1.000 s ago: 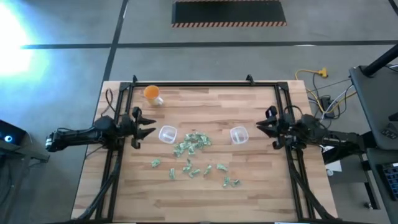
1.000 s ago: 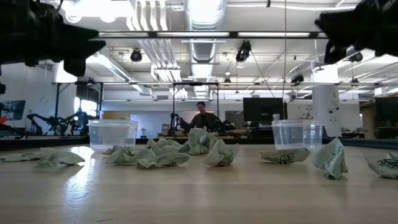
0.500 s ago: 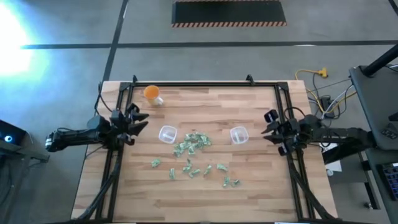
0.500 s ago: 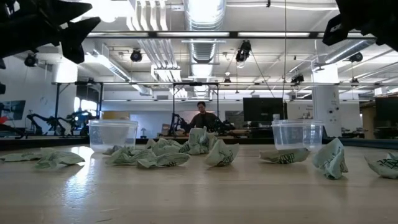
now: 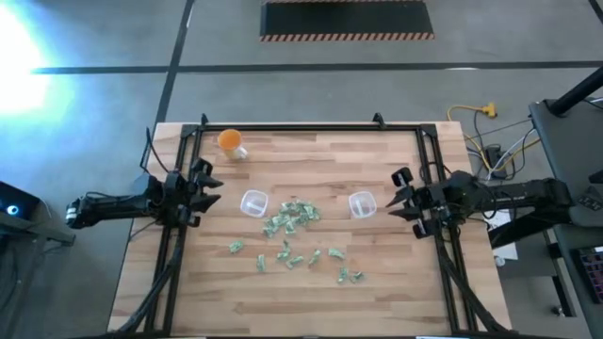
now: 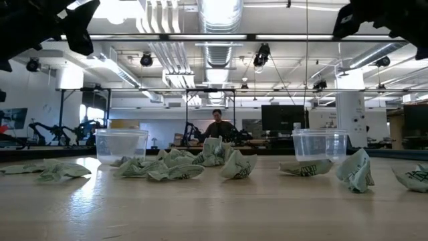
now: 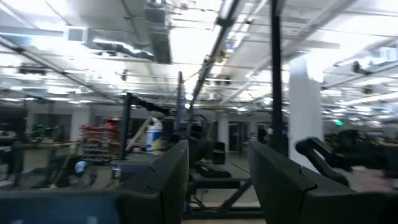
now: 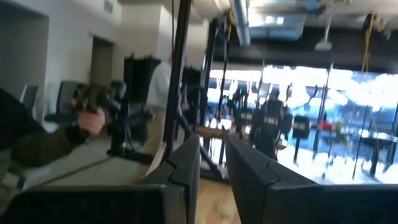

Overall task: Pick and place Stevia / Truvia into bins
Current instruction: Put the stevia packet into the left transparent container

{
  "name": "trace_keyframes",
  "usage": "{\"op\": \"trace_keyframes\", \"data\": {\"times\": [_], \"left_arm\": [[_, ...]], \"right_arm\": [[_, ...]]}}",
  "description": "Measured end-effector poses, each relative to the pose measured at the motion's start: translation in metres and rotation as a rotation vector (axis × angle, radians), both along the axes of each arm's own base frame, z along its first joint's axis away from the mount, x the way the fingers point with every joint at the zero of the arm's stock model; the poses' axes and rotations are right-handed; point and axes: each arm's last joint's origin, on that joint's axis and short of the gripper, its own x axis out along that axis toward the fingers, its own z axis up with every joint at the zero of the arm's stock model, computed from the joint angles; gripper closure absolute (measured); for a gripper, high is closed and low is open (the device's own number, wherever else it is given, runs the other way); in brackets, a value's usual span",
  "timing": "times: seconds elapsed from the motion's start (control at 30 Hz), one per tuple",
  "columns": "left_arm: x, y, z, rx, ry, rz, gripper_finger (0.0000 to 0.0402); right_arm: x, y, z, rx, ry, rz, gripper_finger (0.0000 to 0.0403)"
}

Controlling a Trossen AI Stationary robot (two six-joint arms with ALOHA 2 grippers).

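Right claw [image 5: 400, 200] advanced toward right bin [image 5: 362, 204]; sachets [image 5: 292, 216] mostly heaped together.

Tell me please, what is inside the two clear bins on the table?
Both look empty. From above, the left bin and the right bin show no sachets; the low view shows clear walls. Sachets in front cover the very bottom of each bin there.

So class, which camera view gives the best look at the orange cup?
The high view: the orange cup shows whole near the table's far left corner, behind the left bin. The low view does not show it, and neither wrist view does; both look out into the room.
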Motion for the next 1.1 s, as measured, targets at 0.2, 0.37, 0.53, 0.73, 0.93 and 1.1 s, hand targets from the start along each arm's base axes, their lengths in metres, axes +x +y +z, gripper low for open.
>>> {"op": "trace_keyframes", "data": {"times": [0.2, 0.37, 0.53, 0.73, 0.93, 1.1], "left_arm": [[0.009, 0.0, 0.001, 0.009, 0.042, -0.028, 0.0253], [0.02, 0.0, 0.009, 0.026, 0.05, -0.07, 0.0253], [0.036, -0.002, 0.016, 0.048, 0.072, -0.136, 0.0253], [0.068, -0.009, 0.023, 0.091, 0.175, -0.194, 0.0253], [0.105, -0.02, 0.028, 0.159, 0.301, -0.243, 0.0253], [0.132, -0.031, 0.027, 0.202, 0.533, -0.203, 0.0253]], "right_arm": [[0.024, 0.003, 0.004, -0.038, 0.117, 0.011, 0.0335], [0.038, 0.007, 0.008, -0.069, 0.15, 0.029, 0.0335], [0.048, 0.008, 0.008, -0.076, 0.193, 0.038, 0.0335], [0.055, 0.009, 0.005, -0.076, 0.24, 0.04, 0.0335], [0.056, 0.009, 0.003, -0.082, 0.253, 0.041, 0.0335], [0.056, 0.012, 0.003, -0.084, 0.253, 0.056, 0.0335]]}}
